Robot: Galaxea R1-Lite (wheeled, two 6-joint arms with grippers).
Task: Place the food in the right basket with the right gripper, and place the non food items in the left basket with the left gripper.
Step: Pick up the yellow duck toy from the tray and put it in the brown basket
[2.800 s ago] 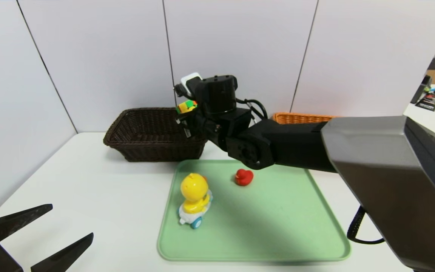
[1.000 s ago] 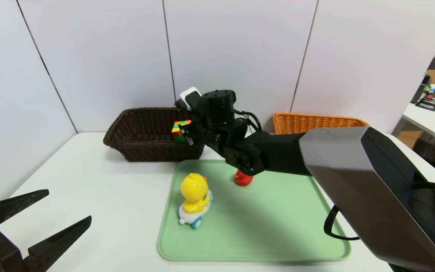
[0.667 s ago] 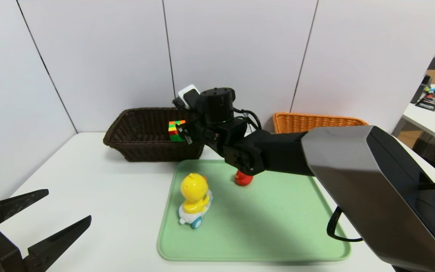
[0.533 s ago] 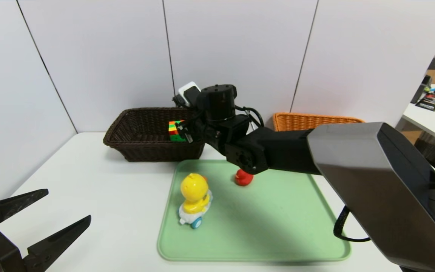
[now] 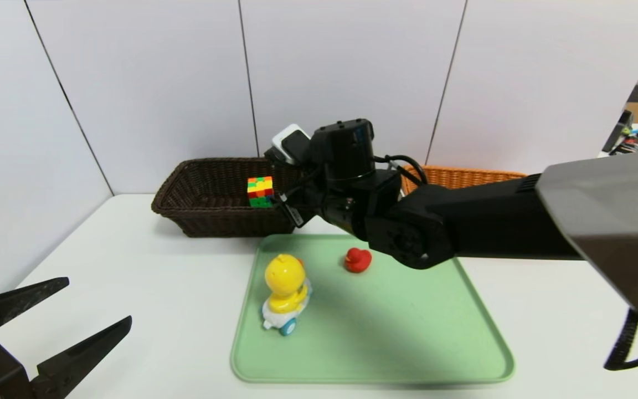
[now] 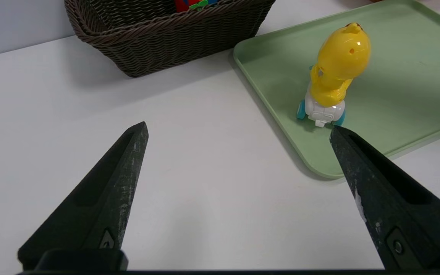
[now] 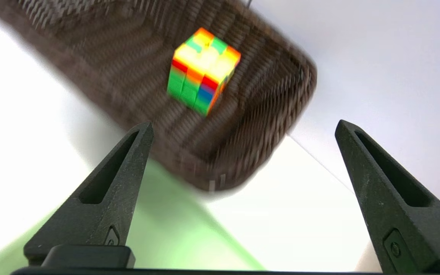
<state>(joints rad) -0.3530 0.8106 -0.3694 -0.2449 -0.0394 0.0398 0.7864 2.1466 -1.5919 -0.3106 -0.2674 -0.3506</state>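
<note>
At about ten o'clock from the middle of the green tray (image 5: 407, 343), as the head view looks down with twelve o'clock pointing away from the robot, sits the dark brown basket (image 5: 236, 223). The puzzle cube (image 5: 260, 192) lies inside it, toward its three o'clock end. Just beside the cube, on its four o'clock side, is the right gripper (image 7: 245, 123), its jaws spread wide and released, with nothing between them. The cube is apart from both of its fingertips, lying beyond them down in the basket.

On the tray, the yellow duck toy (image 5: 284, 296) stands upright on its white wheeled base near the nine o'clock edge. The small red duck (image 5: 358, 260) rests close to twelve o'clock, well inside the rim.

Over the white table (image 5: 169, 310), at nine o'clock from the tray, is the left gripper (image 5: 99, 299). Its jaws are also wide apart and hold nothing; the yellow duck toy lies at three o'clock from them, clear of both fingertips. The orange basket (image 5: 471, 176) sits beyond the tray at one o'clock, partly hidden behind the right arm (image 5: 490, 221).
</note>
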